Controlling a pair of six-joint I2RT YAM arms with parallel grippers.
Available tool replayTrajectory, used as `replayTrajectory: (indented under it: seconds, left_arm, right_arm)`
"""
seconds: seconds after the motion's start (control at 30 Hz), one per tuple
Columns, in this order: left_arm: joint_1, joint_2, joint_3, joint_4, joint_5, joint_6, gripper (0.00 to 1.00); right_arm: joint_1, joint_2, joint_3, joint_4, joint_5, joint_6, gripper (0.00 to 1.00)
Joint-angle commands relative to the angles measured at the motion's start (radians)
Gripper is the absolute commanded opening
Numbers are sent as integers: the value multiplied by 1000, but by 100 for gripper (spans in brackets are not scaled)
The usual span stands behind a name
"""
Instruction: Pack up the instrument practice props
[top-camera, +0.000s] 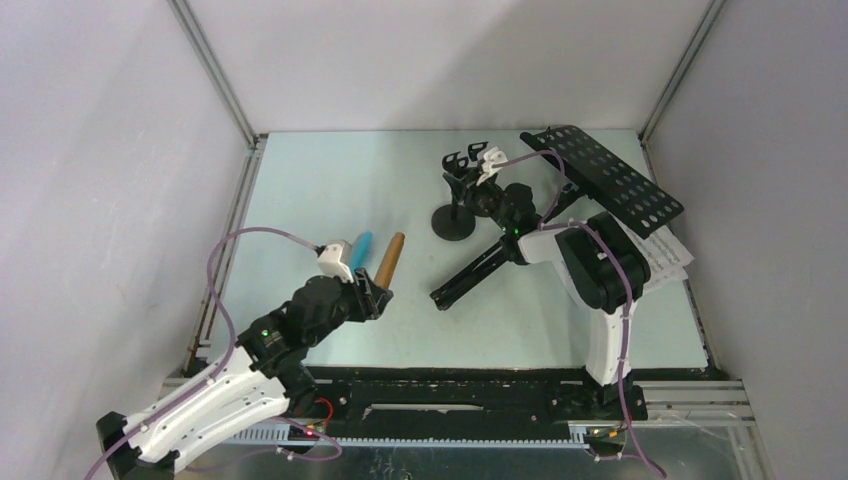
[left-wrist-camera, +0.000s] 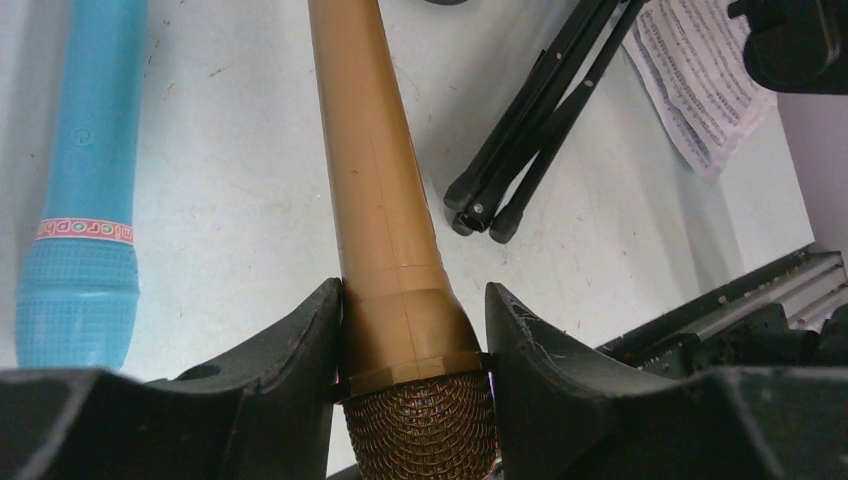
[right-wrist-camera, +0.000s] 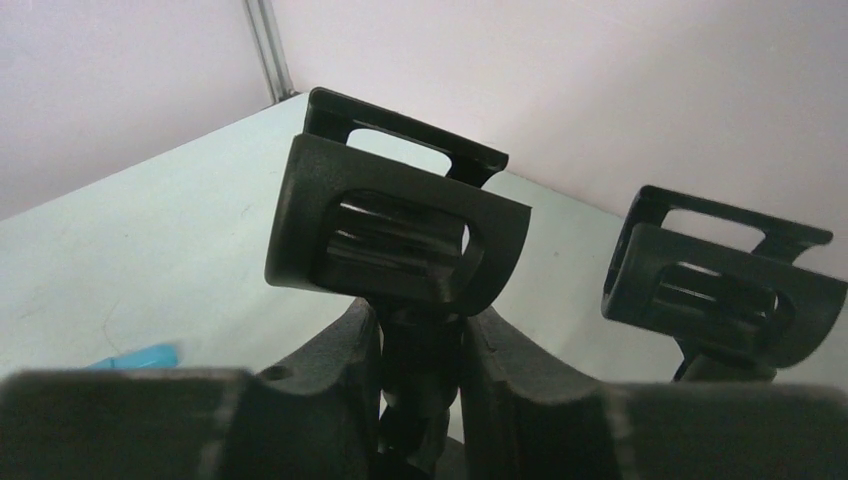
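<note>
Judging by its look, the tan microphone (left-wrist-camera: 375, 180) is a light, hollow, rigid plastic toy. Its smooth, tapered barrel could slide through a loose pinch, so the best hold is where the body flares just under the mesh head and the rim gives a shoulder against slipping. The left end effector (left-wrist-camera: 413, 300) has it at exactly that spot. Its two fingers (left-wrist-camera: 290, 350) are closed against either side of the flare, with the mesh head tucked back between them and the barrel pointing away across the bench (top-camera: 320, 190). Whether the tail rests on the surface cannot be told. The light-blue microphone (left-wrist-camera: 90, 180) lies flat just beside the tan one on its left, roughly parallel and clear of the fingers. The right end effector (right-wrist-camera: 420, 320) is closed on the thin stem of one clip holder (right-wrist-camera: 395, 225), right below its U-shaped cradle. This piece looks stiff and probably bottom-heavy from its round base, so the stem is a sound grip, though it may swing if pinched lightly. A second clip holder (right-wrist-camera: 720, 290) stands upright just beside it, untouched. The music rack (top-camera: 610, 180) lies at the right of the bench with its legs folded together. It is long and awkward, and likely best taken at the central tube. The sheet-music pages (top-camera: 665, 255) lie by its perforated desk, thin and floppy.
</note>
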Motion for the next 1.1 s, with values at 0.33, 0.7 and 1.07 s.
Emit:
replayTrajectory:
  seconds: [0.33, 0.7, 1.07]
  left_arm:
    - [4, 218, -139, 387, -183, -15, 0]
    - [10, 486, -157, 493, -193, -22, 5]
    - [10, 687, -168, 534, -131, -67, 53]
  right_arm:
    - [97, -301, -195, -220, 195, -93, 100]
    - [235, -692, -511, -319, 382, -96, 100]
    - [327, -1100, -710, -510, 515, -92, 100]
